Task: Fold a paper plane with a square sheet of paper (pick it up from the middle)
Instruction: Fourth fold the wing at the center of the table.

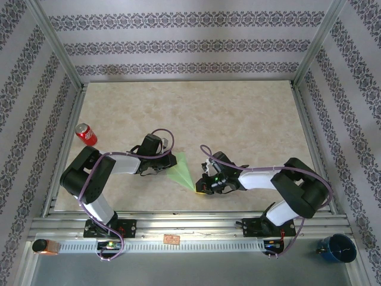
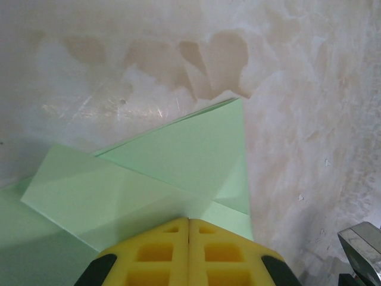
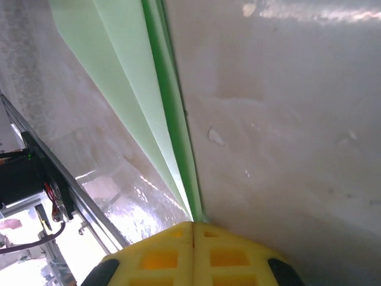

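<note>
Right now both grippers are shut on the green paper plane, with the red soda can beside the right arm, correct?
No: the top external view shows the red soda can beside the left arm. The left gripper and right gripper are indeed shut on the green paper plane.

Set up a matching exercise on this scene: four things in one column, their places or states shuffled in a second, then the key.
Things:
1. red can
2. folded green paper
3. blue cup
4. right gripper

Places or states:
A. shut, tips at the paper's pointed end
B. off the table, beyond its near right corner
C. on the table, near its left edge
D. middle of the table's near half

Pairs: 1-C, 2-D, 3-B, 4-A.
</note>
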